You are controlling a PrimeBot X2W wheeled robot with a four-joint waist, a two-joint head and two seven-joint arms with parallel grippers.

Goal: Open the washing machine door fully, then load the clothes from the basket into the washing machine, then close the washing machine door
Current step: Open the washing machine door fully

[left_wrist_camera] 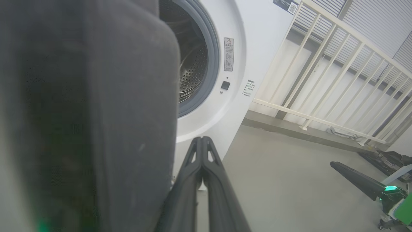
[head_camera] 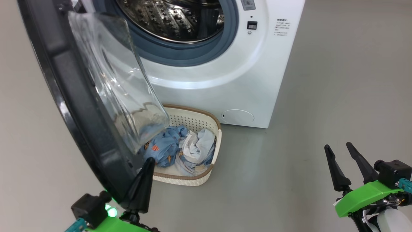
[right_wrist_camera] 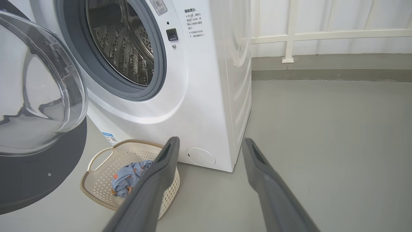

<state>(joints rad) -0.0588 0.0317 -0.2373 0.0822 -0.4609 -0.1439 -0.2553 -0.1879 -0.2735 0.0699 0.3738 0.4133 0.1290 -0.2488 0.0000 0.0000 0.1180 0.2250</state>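
Bright even light, glare on the washing machine door (head_camera: 106,77), bowed wrist-view edges.

Grey floor (head_camera: 338,96); washing machine (head_camera: 209,87) and basket (head_camera: 193,120) stand on it.

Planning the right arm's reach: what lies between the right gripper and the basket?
Bare grey floor, nothing else, as the head view shows; the open right gripper is well apart from the basket.

The clothes (head_camera: 180,148) lie in the basket (head_camera: 193,120) before the washing machine (head_camera: 209,80), the washing machine door (head_camera: 74,106) at their left.
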